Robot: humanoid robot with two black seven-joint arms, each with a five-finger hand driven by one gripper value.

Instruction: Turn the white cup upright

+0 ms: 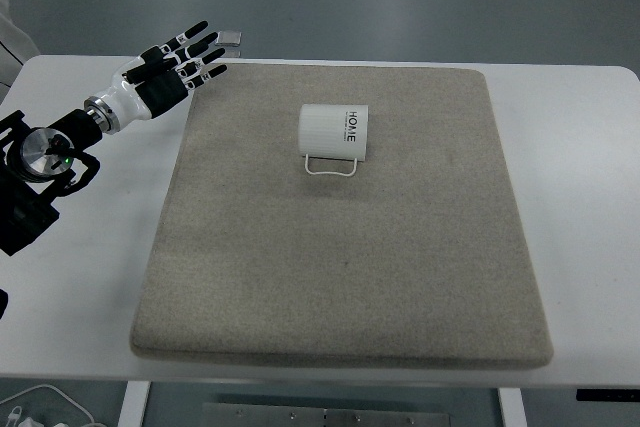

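Note:
A white ribbed cup [333, 132] lies on its side on the beige mat [340, 277], toward the mat's far middle. Its thin wire handle [331, 167] points toward the near side and black print shows near its right end. My left hand [178, 65] hovers over the mat's far left corner, well to the left of the cup, fingers stretched out and holding nothing. Its arm comes in from the left edge. The right arm does not show.
The mat lies on a white table [580, 197]. A small flat grey object [229, 40] sits at the table's far edge just beyond my left fingertips. Cables [40, 409] hang below the near left corner.

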